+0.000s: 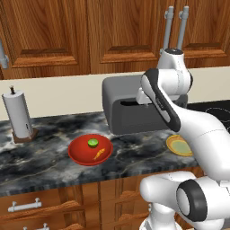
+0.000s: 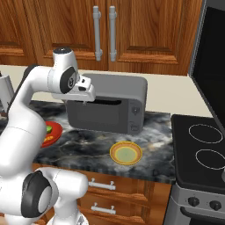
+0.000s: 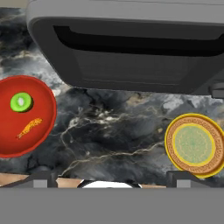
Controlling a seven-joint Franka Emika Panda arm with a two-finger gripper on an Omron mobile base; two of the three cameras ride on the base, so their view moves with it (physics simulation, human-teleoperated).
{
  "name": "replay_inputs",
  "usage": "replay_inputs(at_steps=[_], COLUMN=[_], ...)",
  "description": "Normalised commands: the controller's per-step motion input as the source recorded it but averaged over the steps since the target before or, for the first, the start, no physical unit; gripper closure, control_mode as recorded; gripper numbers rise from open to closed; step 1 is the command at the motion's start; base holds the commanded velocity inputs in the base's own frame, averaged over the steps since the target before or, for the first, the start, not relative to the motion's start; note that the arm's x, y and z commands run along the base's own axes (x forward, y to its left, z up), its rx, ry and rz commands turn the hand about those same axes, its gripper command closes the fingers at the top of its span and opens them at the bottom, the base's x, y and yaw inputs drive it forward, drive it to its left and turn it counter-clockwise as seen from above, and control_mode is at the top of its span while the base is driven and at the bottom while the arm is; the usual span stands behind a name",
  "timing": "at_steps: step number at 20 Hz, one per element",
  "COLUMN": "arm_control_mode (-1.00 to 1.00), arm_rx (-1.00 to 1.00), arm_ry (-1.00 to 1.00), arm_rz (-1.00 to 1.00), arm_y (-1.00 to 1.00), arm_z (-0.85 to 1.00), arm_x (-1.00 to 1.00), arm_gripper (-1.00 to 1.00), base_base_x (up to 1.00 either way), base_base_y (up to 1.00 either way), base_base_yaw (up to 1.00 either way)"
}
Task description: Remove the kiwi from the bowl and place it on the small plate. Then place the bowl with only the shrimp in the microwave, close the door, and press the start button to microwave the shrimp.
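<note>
Green kiwi sits near the shrimp in the bowl; your hand, wide apart and empty, could catch both.

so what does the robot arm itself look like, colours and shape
The arm is glossy white with rounded, tubular links and dark grey bands and discs at the joints. The gripper ends in two small dark grey finger tips. No cables are visible.
</note>
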Motion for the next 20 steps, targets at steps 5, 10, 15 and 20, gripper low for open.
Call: replay_inputs(at_steps=[5,10,15,20], arm_control_mode=[-1.0,-1.0,-1.0,-1.0], arm_rx=[0.0,-0.13,-0.07,0.0], arm_ry=[0.0,-0.22,-0.36,-0.03], arm_rz=[0.0,-0.02,0.0,0.01], arm_y=[0.0,0.58,0.79,0.95], arm_z=[0.0,0.0,-0.02,-0.24], arm_x=[0.0,-0.46,-0.67,-0.05], arm_gripper=[-1.0,-1.0,-1.0,-1.0], base_base_x=[0.0,0.0,0.0,0.0], base_base_y=[0.0,0.0,0.0,0.0], base_base_yaw=[0.0,0.0,0.0,0.0])
